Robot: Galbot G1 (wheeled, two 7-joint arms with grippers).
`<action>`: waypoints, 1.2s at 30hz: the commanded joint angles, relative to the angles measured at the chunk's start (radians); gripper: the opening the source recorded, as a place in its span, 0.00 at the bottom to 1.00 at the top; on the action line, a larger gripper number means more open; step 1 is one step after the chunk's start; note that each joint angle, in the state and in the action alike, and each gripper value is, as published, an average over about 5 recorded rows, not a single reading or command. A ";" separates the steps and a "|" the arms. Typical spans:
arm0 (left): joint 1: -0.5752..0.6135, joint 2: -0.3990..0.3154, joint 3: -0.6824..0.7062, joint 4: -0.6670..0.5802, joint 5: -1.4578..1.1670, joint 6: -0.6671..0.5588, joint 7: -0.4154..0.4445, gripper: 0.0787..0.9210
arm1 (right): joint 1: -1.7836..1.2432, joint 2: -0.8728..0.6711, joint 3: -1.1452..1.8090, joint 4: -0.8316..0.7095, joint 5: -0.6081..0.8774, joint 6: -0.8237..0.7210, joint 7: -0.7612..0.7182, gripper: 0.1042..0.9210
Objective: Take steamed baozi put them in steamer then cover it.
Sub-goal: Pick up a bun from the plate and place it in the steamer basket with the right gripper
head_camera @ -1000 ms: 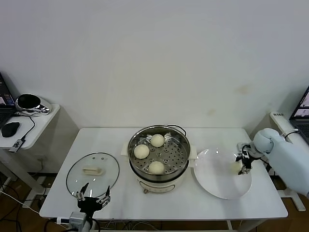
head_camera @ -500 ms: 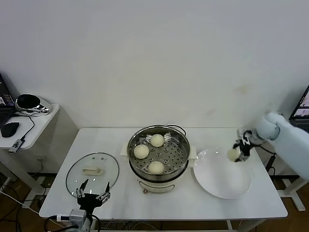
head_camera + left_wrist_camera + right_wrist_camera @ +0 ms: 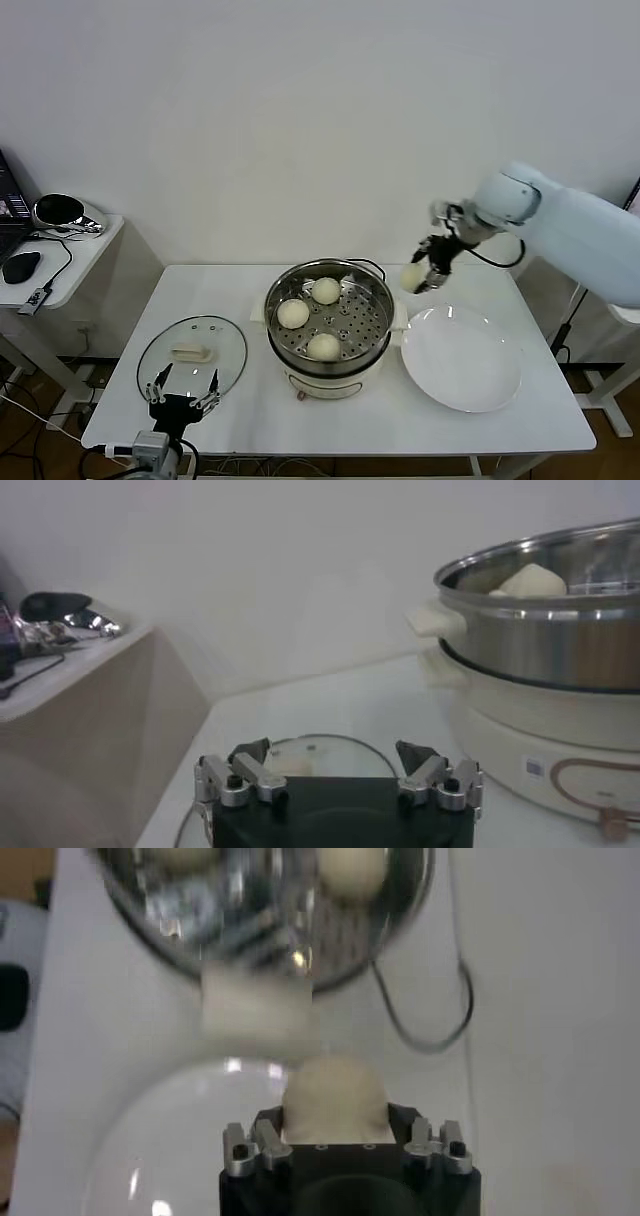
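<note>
My right gripper (image 3: pixel 428 268) is shut on a cream-white baozi (image 3: pixel 413 277) and holds it in the air just right of the steamer (image 3: pixel 328 320), above its right handle. In the right wrist view the baozi (image 3: pixel 333 1093) sits between the jaws, with the steamer (image 3: pixel 270 918) ahead. Three baozi (image 3: pixel 293 313) lie on the steamer's perforated tray. The glass cover (image 3: pixel 192 353) lies flat on the table to the steamer's left. My left gripper (image 3: pixel 181 396) is open near the table's front left edge, just in front of the cover (image 3: pixel 310 758).
An empty flat white plate (image 3: pixel 462 358) lies right of the steamer. A black power cord (image 3: pixel 372 265) runs behind the steamer. A side table (image 3: pixel 60 255) with a mouse and devices stands far left.
My right gripper has lifted the baozi off the plate and carried it up and left to beside the steamer's right edge. The left gripper has shifted slightly left.
</note>
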 commanded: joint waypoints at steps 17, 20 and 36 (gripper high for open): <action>0.003 -0.003 -0.002 -0.029 -0.011 -0.009 -0.008 0.88 | 0.091 0.389 -0.331 -0.110 0.155 -0.115 0.045 0.66; 0.003 -0.007 -0.002 -0.032 -0.014 -0.009 -0.008 0.88 | 0.065 0.404 -0.318 -0.144 0.133 -0.118 0.050 0.66; 0.003 -0.007 -0.008 -0.031 -0.017 -0.007 -0.006 0.88 | -0.013 0.374 -0.271 -0.179 0.039 -0.122 0.051 0.66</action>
